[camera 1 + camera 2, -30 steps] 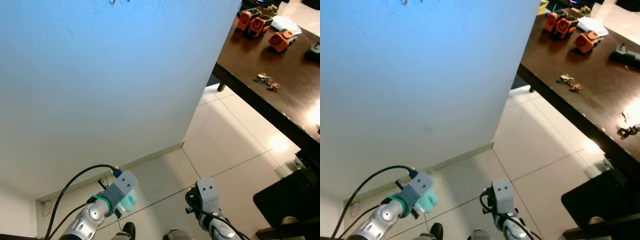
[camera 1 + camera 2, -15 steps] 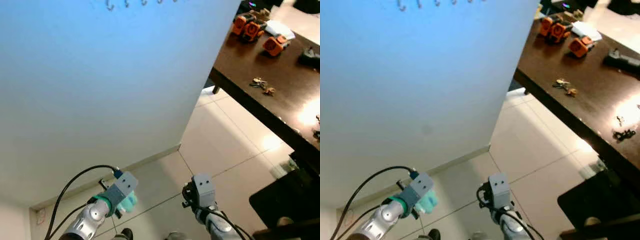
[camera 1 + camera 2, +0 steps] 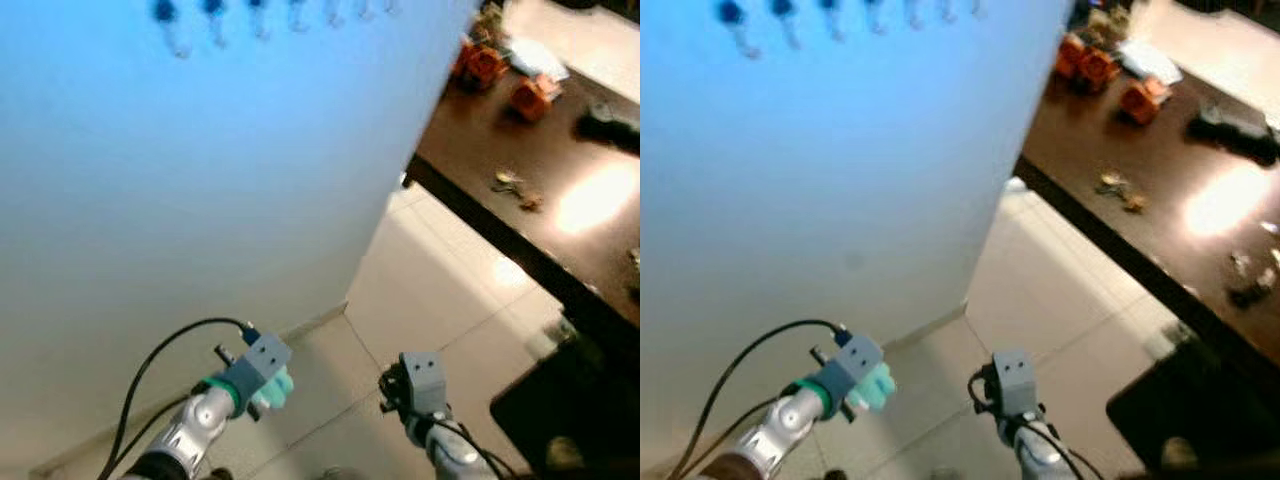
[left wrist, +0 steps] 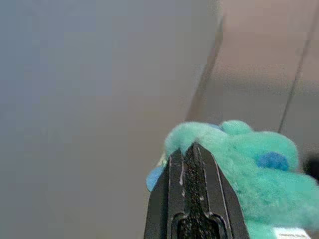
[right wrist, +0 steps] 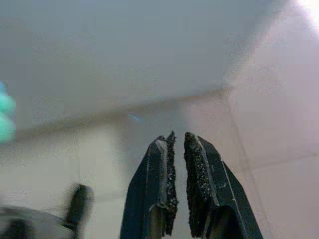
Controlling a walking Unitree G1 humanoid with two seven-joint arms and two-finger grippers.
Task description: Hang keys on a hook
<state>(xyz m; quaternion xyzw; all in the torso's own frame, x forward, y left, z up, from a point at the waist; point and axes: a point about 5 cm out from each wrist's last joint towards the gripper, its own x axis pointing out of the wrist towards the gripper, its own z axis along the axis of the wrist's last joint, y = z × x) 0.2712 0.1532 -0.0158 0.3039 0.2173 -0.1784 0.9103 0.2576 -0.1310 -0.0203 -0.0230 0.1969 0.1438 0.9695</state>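
My left gripper (image 4: 192, 148) is shut on a teal plush keychain (image 4: 251, 172) with blue spots; the keys themselves are hidden. In the left eye view the plush (image 3: 275, 388) shows under the left wrist, low in front of a pale blue wall (image 3: 200, 180). A row of several dark hooks (image 3: 215, 12) runs along the top of that wall, blurred and far above the gripper. My right gripper (image 5: 178, 138) is open with nothing between its fingers and hangs low over the tiled floor (image 3: 440, 290), to the right of the left one.
A dark brown table (image 3: 575, 215) stands to the right, its edge running diagonally. On it lie a loose bunch of keys (image 3: 512, 185), orange devices (image 3: 500, 80) and a black tool (image 3: 608, 125). A black object (image 3: 560, 420) sits at the lower right.
The camera has tilted up, so the hooks have come further into view at the top of the wall and the picture is blurred. Both arms keep their low places.
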